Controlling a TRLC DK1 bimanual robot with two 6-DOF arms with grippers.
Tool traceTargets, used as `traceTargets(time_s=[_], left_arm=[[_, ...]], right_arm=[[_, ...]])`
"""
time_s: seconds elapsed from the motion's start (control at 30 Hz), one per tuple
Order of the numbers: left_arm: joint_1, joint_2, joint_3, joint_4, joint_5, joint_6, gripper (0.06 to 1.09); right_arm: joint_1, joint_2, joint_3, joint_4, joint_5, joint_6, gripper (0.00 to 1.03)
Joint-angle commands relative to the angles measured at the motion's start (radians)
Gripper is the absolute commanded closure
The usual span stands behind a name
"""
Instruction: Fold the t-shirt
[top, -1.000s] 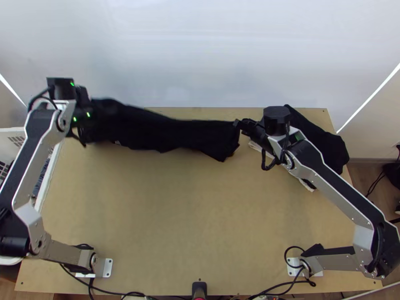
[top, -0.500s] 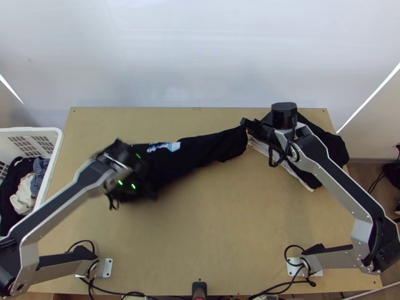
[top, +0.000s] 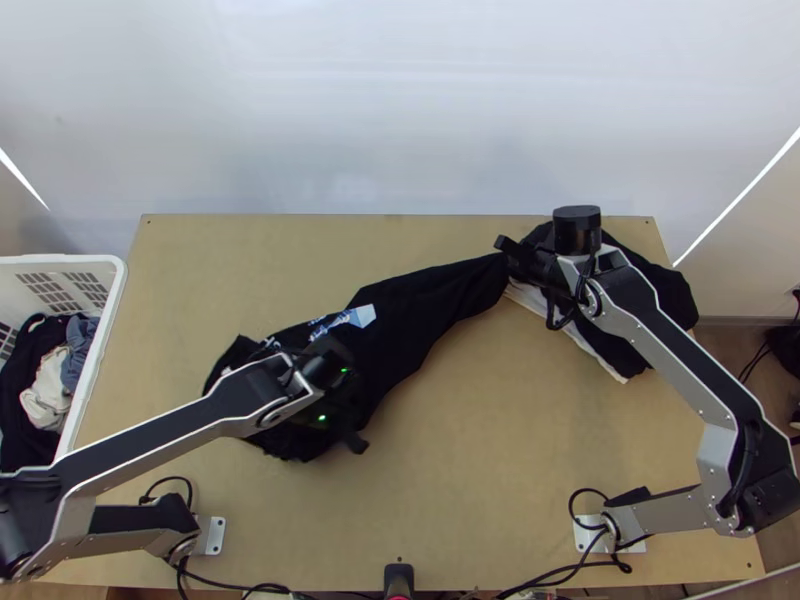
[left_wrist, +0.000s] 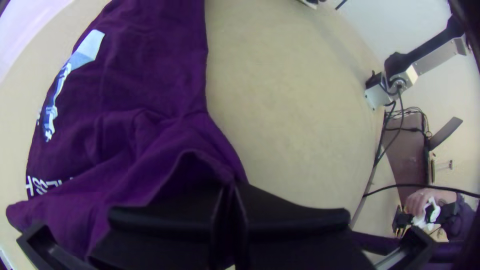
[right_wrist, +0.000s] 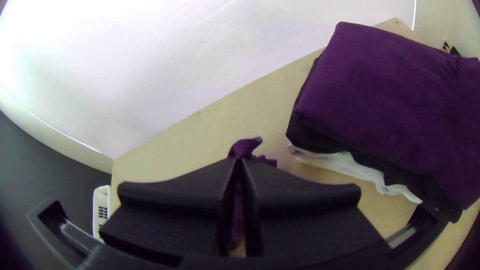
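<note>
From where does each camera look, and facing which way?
Top: above the table's near edge, facing steeply down; left arm, right arm show.
Left wrist: on that arm, facing across t-shirt; left end effector shows.
Right wrist: on that arm, facing folded clothes, wall; right end effector shows.
Top and left wrist share the t-shirt's print.

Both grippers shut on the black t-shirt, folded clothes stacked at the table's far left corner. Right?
Wrong corner: the top view shows the folded clothes stacked at the far right corner of the table. Left gripper and right gripper are both shut on the black t-shirt, as you say.
</note>
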Motion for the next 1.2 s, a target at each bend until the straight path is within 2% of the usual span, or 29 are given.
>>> traceTargets(time_s=[0.0, 0.2, 0.43, 0.47, 0.5, 0.53, 0.57, 0.63, 0.67, 0.8, 0.9, 0.97, 1.07, 1.13, 1.17], left_arm=[[-0.029, 0.131, 0.128, 0.104, 0.002, -0.086, 1.05], [-0.032, 0.266, 0.312, 0.146, 0.002, -0.166, 1.05], [-0.023, 0.350, 0.424, 0.239, 0.002, -0.213, 1.05], [-0.017, 0.347, 0.427, 0.260, 0.002, -0.215, 0.96], [-0.012, 0.335, 0.427, 0.268, 0.002, -0.213, 0.65], [-0.011, 0.315, 0.424, 0.266, 0.002, -0.201, 0.23], [-0.008, 0.298, 0.418, 0.272, 0.000, -0.192, 0.09], [0.011, 0.277, 0.409, 0.277, 0.002, -0.189, 0.10], [0.018, 0.261, 0.395, 0.286, 0.005, -0.186, 0.10], [0.049, 0.194, 0.354, 0.334, 0.026, -0.186, 0.10], [0.092, 0.162, 0.363, 0.341, 0.039, -0.204, 0.10], [0.133, 0.154, 0.372, 0.351, 0.046, -0.218, 0.10], [0.224, 0.154, 0.380, 0.358, 0.060, -0.252, 0.10], [0.285, 0.156, 0.378, 0.364, 0.066, -0.265, 0.10], [0.317, 0.156, 0.377, 0.372, 0.066, -0.264, 0.10]], right_arm=[[-0.015, 0.010, -0.032, 0.014, 0.036, -0.021, 1.00], [0.008, 0.133, -0.015, 0.175, 0.063, -0.033, 1.00], [0.062, 0.302, 0.135, 0.226, 0.074, -0.035, 1.00], [0.070, 0.308, 0.138, 0.243, 0.076, -0.038, 1.00], [0.076, 0.309, 0.138, 0.263, 0.074, -0.062, 0.95], [0.086, 0.309, 0.137, 0.272, 0.074, -0.104, 0.77], [0.093, 0.306, 0.135, 0.272, 0.074, -0.137, 0.56], [0.094, 0.291, 0.130, 0.269, 0.074, -0.167, 0.11], [0.094, 0.274, 0.127, 0.258, 0.074, -0.188, 0.03], [0.096, 0.142, 0.071, 0.254, 0.076, -0.237, 0.03], [0.099, 0.032, 0.038, 0.215, 0.074, -0.216, 0.03], [0.097, -0.008, 0.060, 0.071, 0.076, -0.127, 0.05], [0.137, 0.003, 0.169, -0.254, 0.071, -0.016, 0.08], [0.203, -0.004, 0.146, -0.305, 0.068, -0.052, 0.08], [0.243, -0.011, 0.115, -0.306, 0.062, -0.114, 0.08]])
